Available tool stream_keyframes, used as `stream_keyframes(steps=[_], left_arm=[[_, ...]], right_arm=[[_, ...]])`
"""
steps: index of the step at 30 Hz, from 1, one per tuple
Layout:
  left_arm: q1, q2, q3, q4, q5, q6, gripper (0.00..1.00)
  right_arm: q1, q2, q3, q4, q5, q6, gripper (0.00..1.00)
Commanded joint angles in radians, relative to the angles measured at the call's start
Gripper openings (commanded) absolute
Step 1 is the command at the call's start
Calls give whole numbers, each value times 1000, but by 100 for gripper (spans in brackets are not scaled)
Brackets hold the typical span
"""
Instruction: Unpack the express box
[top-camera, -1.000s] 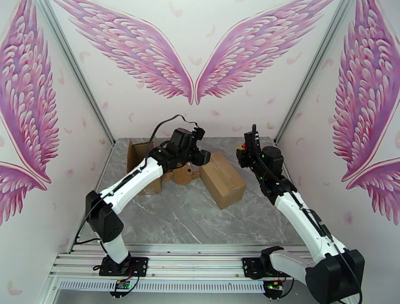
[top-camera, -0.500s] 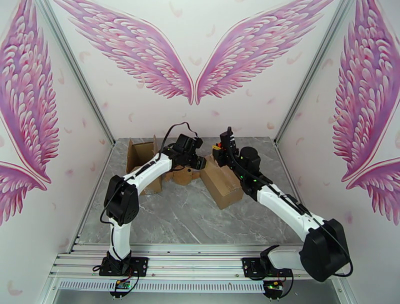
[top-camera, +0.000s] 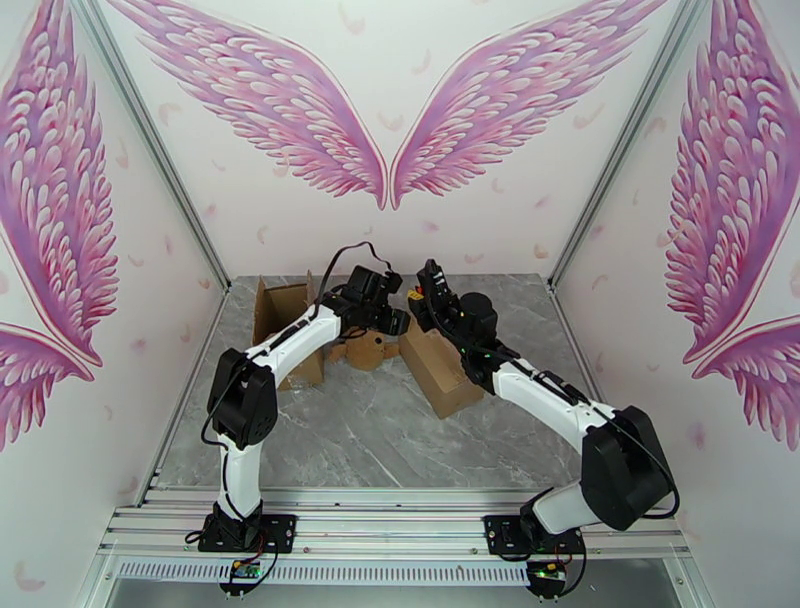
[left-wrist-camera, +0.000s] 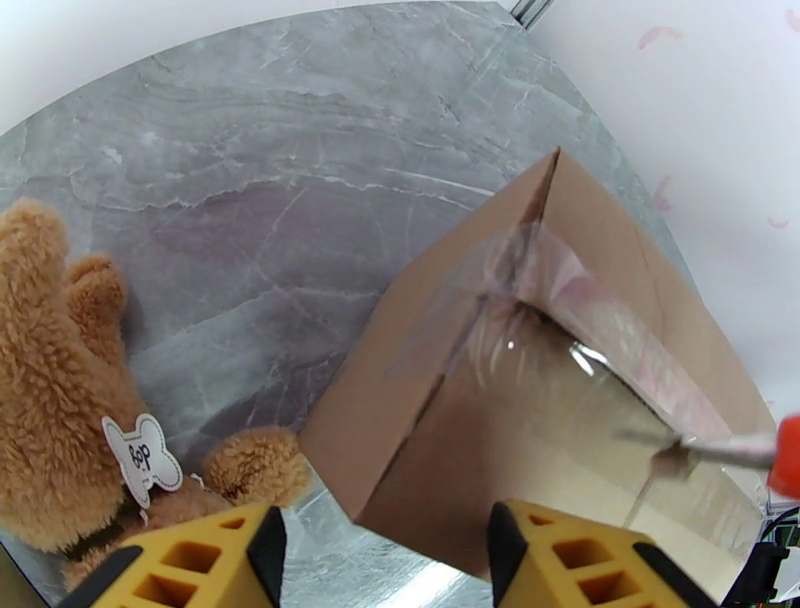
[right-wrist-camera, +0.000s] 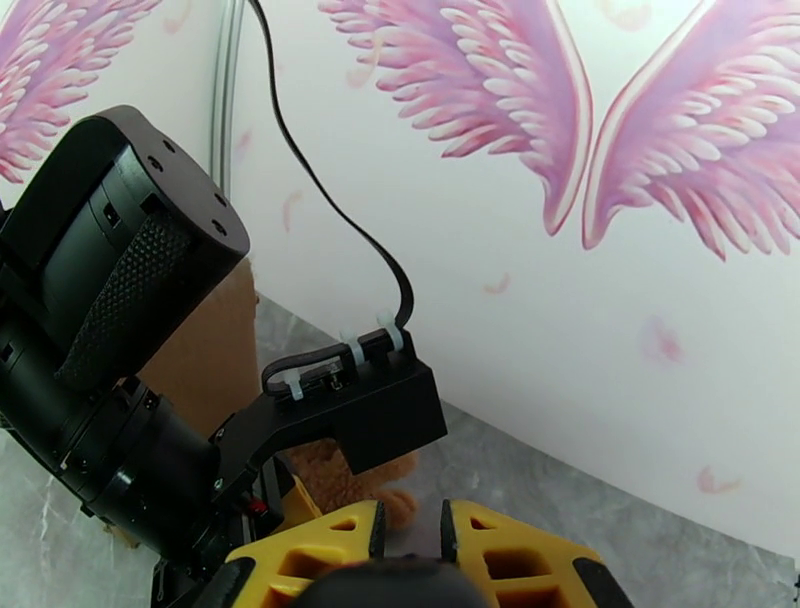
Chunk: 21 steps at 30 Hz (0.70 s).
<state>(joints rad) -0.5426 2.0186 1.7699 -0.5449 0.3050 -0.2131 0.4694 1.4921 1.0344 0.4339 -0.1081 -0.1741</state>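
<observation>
**Two robot arms meet over a taped cardboard box on a grey marble desk**

Seen from above, two white and black arms lean in from the bottom of the frame and meet just above centre. A sealed brown express box (top-camera: 445, 375) lies flat on the desk (top-camera: 380, 450), turned at an angle, just right of centre. Both hands are over its far end.

The left hand (left-wrist-camera: 385, 520) is open. In its own camera, its yellow fingers stand wide apart at the bottom edge with nothing between them. They sit over the box's near corner. Clear tape (left-wrist-camera: 600, 320) runs along the top seam of the box and wrinkles where it folds over the end.

The right hand (right-wrist-camera: 412, 520) has its yellow fingers pinched almost together. From above, a small red piece sits at its tip. It grips a red-handled blade (left-wrist-camera: 788, 455), which enters the left wrist camera from the right edge. The thin grey tip of the blade is still above the taped top.

A brown teddy bear (left-wrist-camera: 50, 420) lies on the desk, left of the box and close beside it. It wears a white bone-shaped tag (left-wrist-camera: 140, 455). Further left in the overhead view stands an opened cardboard box (top-camera: 285, 305) with its flaps up. Pink feathered wings are painted on the white walls.
</observation>
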Motion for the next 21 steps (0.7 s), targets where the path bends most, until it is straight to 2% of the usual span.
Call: stream_keyframes(steps=[1, 21], left_arm=[[11, 13, 25, 40, 36, 10, 59], [24, 72, -39, 85, 72, -15, 58]], right_arm=[[14, 17, 39, 61, 42, -42, 0], [32, 101, 67, 65, 100, -167, 0]])
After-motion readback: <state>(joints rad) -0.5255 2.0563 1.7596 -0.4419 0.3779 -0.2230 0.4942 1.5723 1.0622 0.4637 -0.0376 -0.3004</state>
